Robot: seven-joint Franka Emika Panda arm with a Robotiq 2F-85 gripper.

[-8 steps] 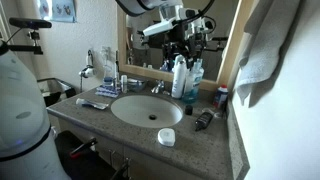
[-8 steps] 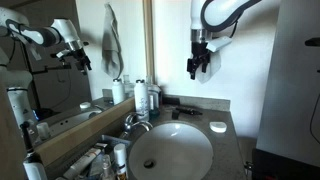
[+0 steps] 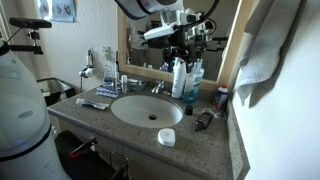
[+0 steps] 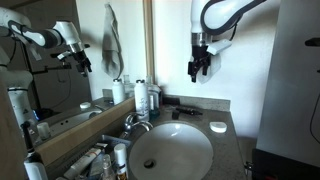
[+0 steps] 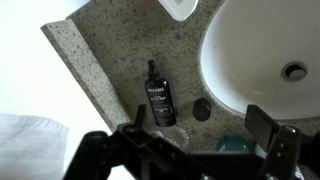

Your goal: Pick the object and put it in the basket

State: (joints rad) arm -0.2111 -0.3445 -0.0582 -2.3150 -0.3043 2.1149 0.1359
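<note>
Reading an exterior view from left to right, we first meet the tall bottles (image 4: 145, 97) at about 11 o'clock of the sink (image 4: 150, 150), then the dark cylindrical item (image 4: 185, 113) lying on the countertop (image 4: 228, 142) near the sink's 12 o'clock. Next comes the gripper (image 4: 198, 72), which hangs high in the air well above that dark item. Last is the object (image 4: 218, 128), a small flat white puck resting on the stone at roughly 2 o'clock of the sink, well apart from the gripper. In the wrist view the two fingers (image 5: 265, 125) stand far apart at the bottom of the frame with nothing between them, so we read the jaws as spread wide and empty. The dark item sits near the centre there and the object is only a sliver cut off at 12 o'clock. We judge the object to be light and rigid, probably smooth enough to slip, and so low that there is little side wall to catch. We would come straight down over its centre, straddle it across the full diameter with the fingertips almost at the stone, and close gently on the rim. A shallow or off-centre pinch could squirt it sideways toward the bowl or the counter edge. Whether it is soap or hard plastic we cannot tell, and we see no basket in any view
</note>
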